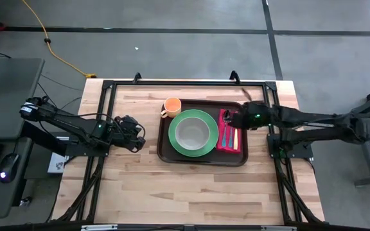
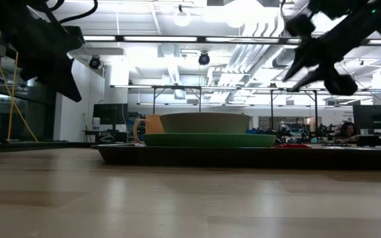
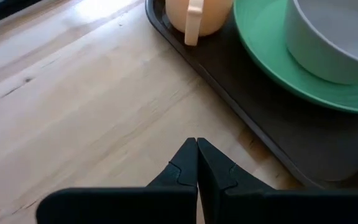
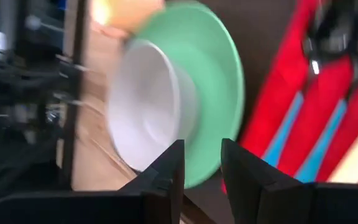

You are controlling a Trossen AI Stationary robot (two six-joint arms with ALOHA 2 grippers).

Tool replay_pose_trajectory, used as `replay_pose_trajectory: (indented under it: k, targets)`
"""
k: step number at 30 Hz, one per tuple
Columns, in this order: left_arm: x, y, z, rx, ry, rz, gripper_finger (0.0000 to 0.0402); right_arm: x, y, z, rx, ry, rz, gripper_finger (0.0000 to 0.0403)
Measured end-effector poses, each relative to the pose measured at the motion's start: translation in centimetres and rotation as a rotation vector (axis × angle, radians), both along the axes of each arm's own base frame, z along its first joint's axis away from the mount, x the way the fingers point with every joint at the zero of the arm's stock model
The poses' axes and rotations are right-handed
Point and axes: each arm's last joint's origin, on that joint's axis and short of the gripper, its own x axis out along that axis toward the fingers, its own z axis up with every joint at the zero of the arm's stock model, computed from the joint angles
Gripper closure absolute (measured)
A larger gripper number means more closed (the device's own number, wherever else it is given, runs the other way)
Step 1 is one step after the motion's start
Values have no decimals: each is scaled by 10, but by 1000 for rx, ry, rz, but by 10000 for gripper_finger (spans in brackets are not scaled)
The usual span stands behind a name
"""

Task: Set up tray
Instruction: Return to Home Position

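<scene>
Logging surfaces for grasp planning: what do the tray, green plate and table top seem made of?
Tray: likely plastic, dark brown, smooth matte, moulded raised rim. Green plate: probably plastic or glazed ceramic; even colour, soft sheen. Table top: wood, pale boards with visible grain.

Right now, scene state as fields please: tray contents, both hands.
tray: dark brown, mid-table
plate: green, on tray, pale bowl on it
cup: orange, on tray beside plate
napkin: red, on tray right of plate; two blue utensils and yellow knife on it
left hand: shut, empty, over table left of tray
right hand: open, empty, above napkin
</scene>
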Motion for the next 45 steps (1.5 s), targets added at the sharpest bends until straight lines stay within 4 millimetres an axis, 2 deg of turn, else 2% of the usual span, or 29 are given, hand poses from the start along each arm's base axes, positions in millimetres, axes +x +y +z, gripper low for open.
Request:
replay_pose_trajectory:
  k: [7,12,19,26,31,39,45]
  targets:
    - [4,-1,3,-16,-46,-1,371,-21,4,27,-202,-167,28,320]
    - [8,-2,15,-15,-73,-19,371,-31,5,37,-341,-214,31,325]
    - [15,-5,45,19,-104,-113,371,-39,6,43,-488,-224,81,395]
    - [19,-6,72,38,-164,-152,371,-49,8,50,-622,-237,99,401]
    - [9,-3,88,34,-234,-163,371,-63,12,58,-740,-295,162,393]
    - [-26,7,111,51,-379,-192,371,-93,22,70,-916,-429,221,392]
    - [-43,12,118,92,-417,-229,371,-118,29,66,-962,-450,223,392]
